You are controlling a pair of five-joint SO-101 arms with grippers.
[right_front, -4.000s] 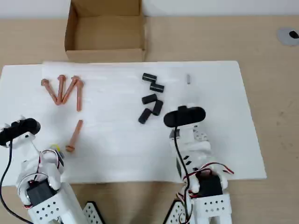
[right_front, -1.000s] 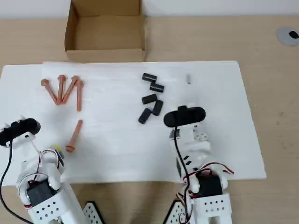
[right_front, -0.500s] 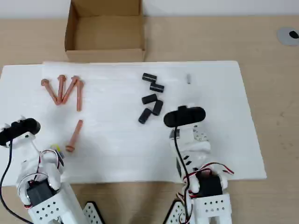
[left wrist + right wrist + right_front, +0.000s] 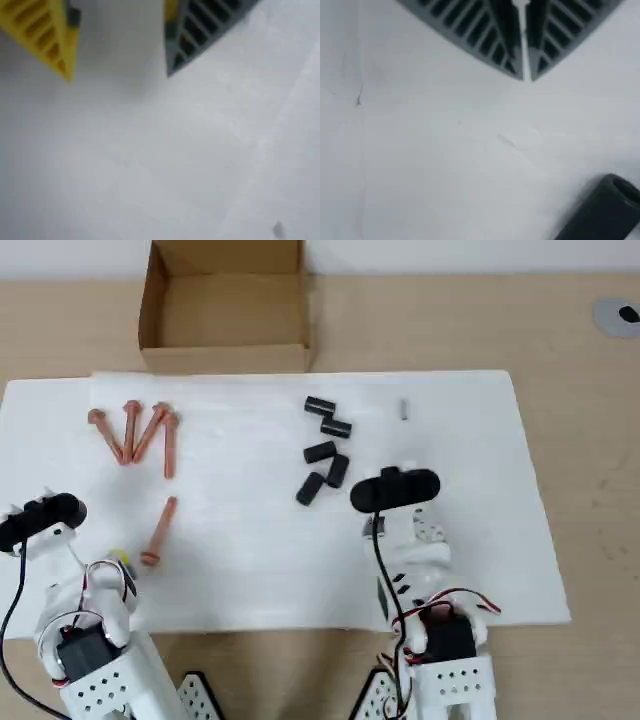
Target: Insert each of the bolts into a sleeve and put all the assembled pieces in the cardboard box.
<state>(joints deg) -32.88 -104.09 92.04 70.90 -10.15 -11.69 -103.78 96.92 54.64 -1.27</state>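
Observation:
Several copper bolts (image 4: 135, 432) lie fanned out at the far left of the white sheet, and one more bolt (image 4: 160, 530) lies alone nearer the left arm (image 4: 42, 516). Several black sleeves (image 4: 325, 450) are scattered mid-sheet, just beyond the right arm (image 4: 395, 490). The cardboard box (image 4: 225, 358) stands open past the sheet's far edge. My left gripper (image 4: 119, 74) is open over bare white sheet, holding nothing. My right gripper (image 4: 524, 77) is shut and empty, with one black sleeve (image 4: 600, 212) lying a short way off it.
The white sheet (image 4: 470, 540) covers part of the wooden table. A small grey pin (image 4: 403, 409) lies near the sheet's far right. A grey disc (image 4: 617, 316) sits at the table's far right corner.

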